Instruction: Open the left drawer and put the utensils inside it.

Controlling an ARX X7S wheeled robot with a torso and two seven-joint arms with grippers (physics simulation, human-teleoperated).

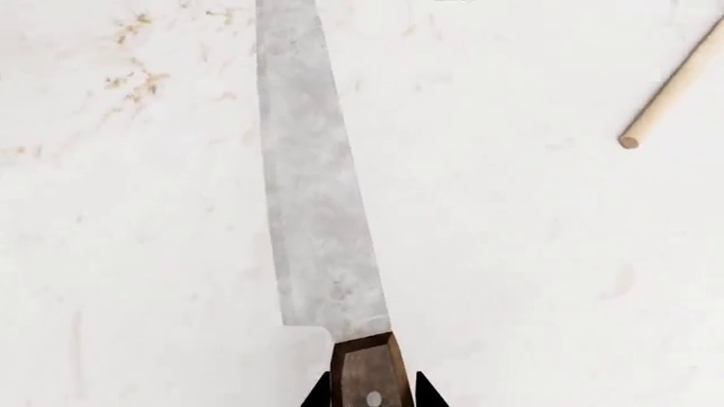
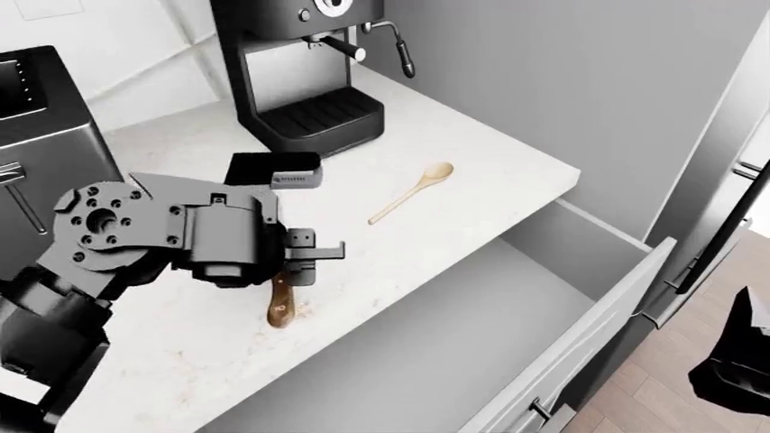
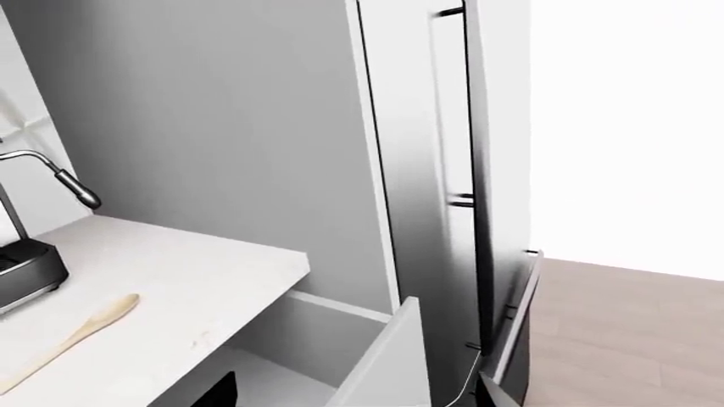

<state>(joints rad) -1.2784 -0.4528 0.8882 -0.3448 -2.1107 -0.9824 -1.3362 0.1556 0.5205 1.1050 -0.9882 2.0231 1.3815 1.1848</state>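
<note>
The left pincer (image 1: 370, 397) is straddling the brown riveted wooden handle of the steel-bladed kitchen knife (image 1: 320, 220), its two black fingertips sitting on either side of the handle right by the bolster. Whether they are pressing the wood or merely flanking it, I cannot tell from the left wrist view. The knife is lying flat on the white speckled desk (image 2: 457, 216), blade running toward twelve o'clock from the pincer in that view.

Judging the risk: the grip is sitting at the very front of the handle, so if the knife is being lifted from there the long blade may be swinging or pivoting between the fingertips. A loose closure could be letting the knife slip and skid across the desk.

At about two o'clock from the knife, well apart, the slim pale wooden spoon (image 2: 413, 191) is lying untouched; a swinging blade could be knocking it.

Further out, at four o'clock in the head view, the wide white drawer with its grey box interior (image 2: 457, 352) is standing open. A carried blade may be clipping its near wall.

The right pincer is not showing clearly; its state cannot be told.
</note>
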